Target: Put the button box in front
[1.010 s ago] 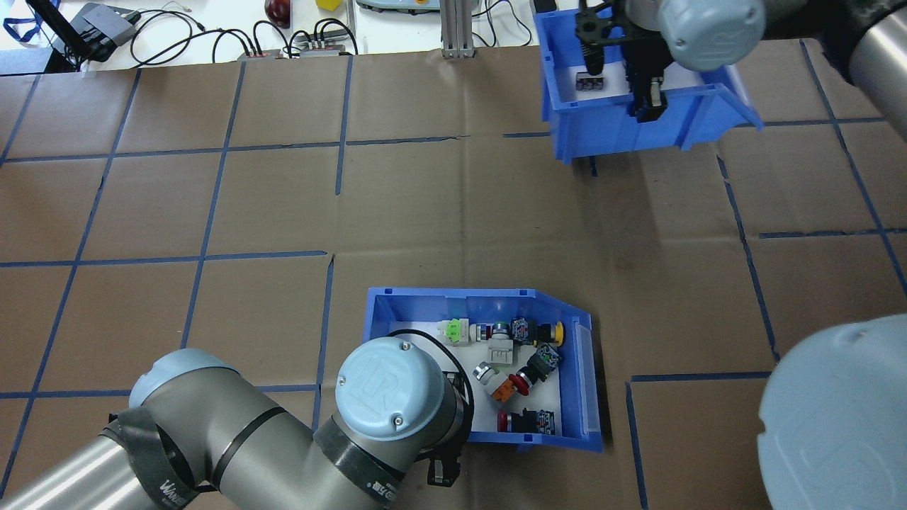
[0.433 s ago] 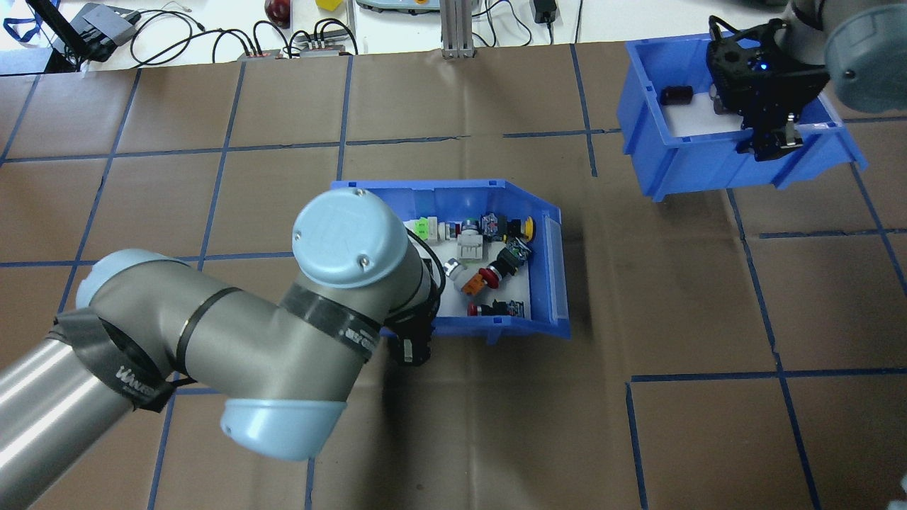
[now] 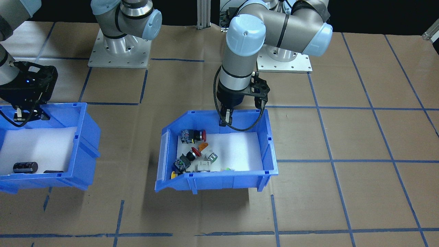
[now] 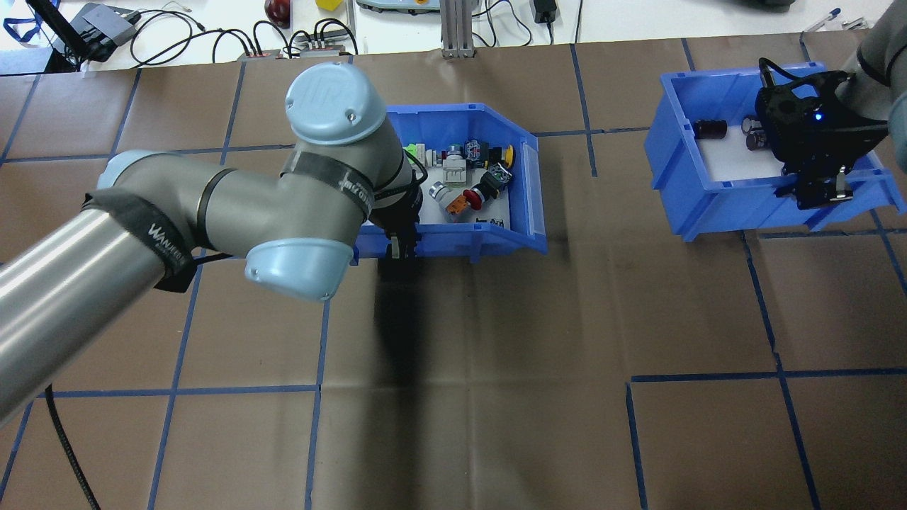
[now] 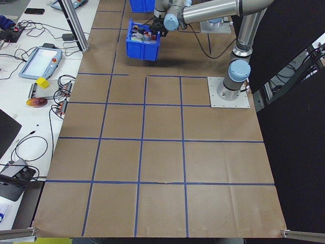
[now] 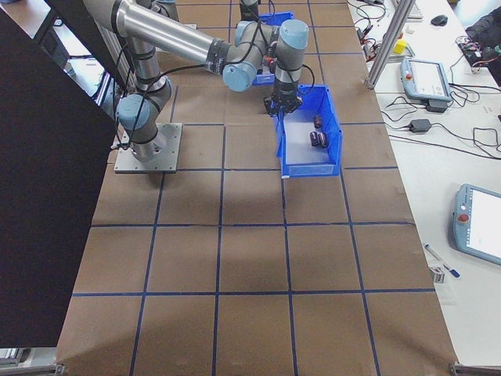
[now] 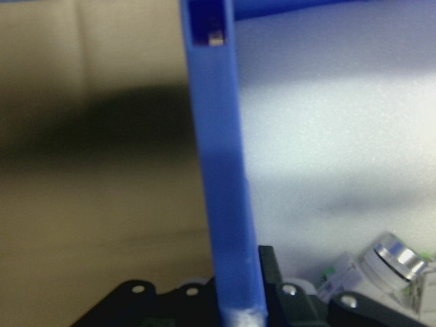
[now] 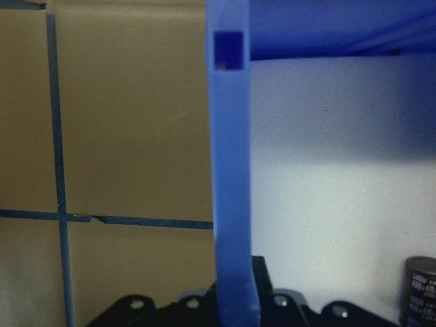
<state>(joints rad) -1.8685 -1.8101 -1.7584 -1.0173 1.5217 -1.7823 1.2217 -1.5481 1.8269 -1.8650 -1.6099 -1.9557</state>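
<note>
The button box [image 4: 453,244] is a blue bin with white foam and colourful push buttons [image 4: 468,184] inside. It hangs tilted above the brown table, left of centre at the far side, and casts a shadow below. My left gripper [image 4: 395,248] is shut on its near wall, which the left wrist view shows as a blue wall [image 7: 221,170] between the jaws. From the front the button box [image 3: 219,181] sits mid-table under the left gripper [image 3: 224,120]. My right gripper [image 4: 818,193] is shut on the wall of a second blue bin [image 4: 708,205].
The second bin [image 3: 82,144] holds dark cylinders [image 3: 25,167] and hangs at the far right of the overhead view. Cables, devices and an aluminium post [image 4: 453,28] line the bench beyond the table's far edge. The arm bases [image 3: 118,51] stand on the robot's side.
My left arm has carried the button box from the near side to the far side of the table. My right arm has shifted the other bin to the right.
</note>
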